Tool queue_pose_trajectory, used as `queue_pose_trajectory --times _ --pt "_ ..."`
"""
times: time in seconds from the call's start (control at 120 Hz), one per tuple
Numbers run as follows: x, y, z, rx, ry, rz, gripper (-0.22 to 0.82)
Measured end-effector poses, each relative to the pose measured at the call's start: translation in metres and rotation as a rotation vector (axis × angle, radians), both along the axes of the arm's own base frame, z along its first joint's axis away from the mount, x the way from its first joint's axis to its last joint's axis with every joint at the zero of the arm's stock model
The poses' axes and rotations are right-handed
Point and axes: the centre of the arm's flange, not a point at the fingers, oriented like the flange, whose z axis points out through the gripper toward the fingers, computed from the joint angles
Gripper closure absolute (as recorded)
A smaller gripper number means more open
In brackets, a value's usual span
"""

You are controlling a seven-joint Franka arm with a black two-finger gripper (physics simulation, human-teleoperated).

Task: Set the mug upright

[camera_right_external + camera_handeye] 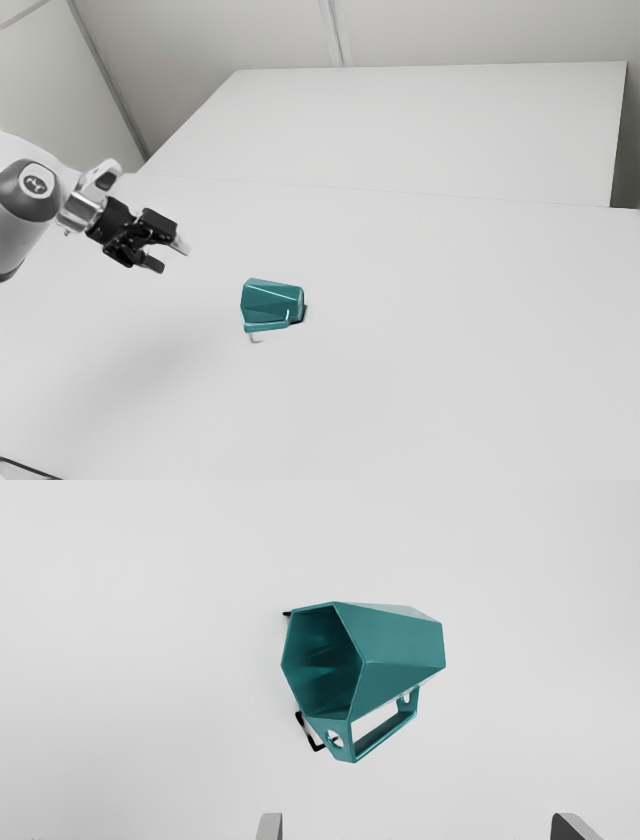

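Note:
In the exterior view my gripper stands open above the table, left of the mug and apart from it. The teal faceted mug lies on its side, its narrower base toward the exterior view's right and its handle on the side nearer that view's bottom. From the wrist view, the dark mouth of the mug is visible, and its angular handle has a hole at each end. Both fingertips of my gripper are wide apart with nothing between them.
The white table extends around the mug. A pale raised panel or surface lies toward the back, with walls behind it. A dark cable crosses the exterior view's lower left corner.

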Motion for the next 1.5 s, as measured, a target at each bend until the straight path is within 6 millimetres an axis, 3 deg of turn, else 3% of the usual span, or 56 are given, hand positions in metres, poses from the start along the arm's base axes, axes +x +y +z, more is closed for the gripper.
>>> queue_pose_trajectory --times 0.183,0.517,1.075,1.5 --pt "-0.004 -0.003 -0.03 -0.071 -0.008 -0.062 0.02" --pt "0.008 -0.009 -0.076 -0.16 -0.074 -0.109 0.02" --pt "0.02 -0.005 -0.126 -0.323 -0.255 -0.159 0.02" --pt "0.029 -0.047 -0.148 -0.375 -0.324 -0.301 0.02"
